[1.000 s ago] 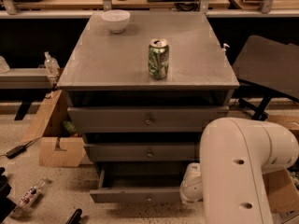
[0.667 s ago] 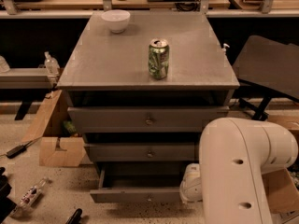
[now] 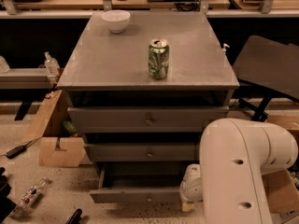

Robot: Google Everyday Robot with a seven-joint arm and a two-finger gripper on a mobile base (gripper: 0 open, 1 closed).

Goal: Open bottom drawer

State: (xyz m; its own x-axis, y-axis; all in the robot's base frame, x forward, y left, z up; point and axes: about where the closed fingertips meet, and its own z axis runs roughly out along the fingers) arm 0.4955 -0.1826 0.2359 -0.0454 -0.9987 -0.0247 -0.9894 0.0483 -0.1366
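The grey cabinet (image 3: pixel 149 73) has three drawers. The bottom drawer (image 3: pixel 135 196) is the lowest one and stands pulled out toward me, with its shallow box (image 3: pixel 140 176) showing behind the low front. The middle drawer front (image 3: pixel 140 152) and the top drawer front (image 3: pixel 147 119) stand further back than it. My white arm (image 3: pixel 238 171) fills the lower right. My gripper (image 3: pixel 188 203) is low at the right end of the bottom drawer front and is mostly hidden behind the arm.
A green can (image 3: pixel 159 59) and a white bowl (image 3: pixel 116 20) stand on the cabinet top. A cardboard box (image 3: pixel 56 143) lies left of the cabinet. A black chair (image 3: pixel 271 71) is at the right. Small items lie on the floor (image 3: pixel 32 195) at the lower left.
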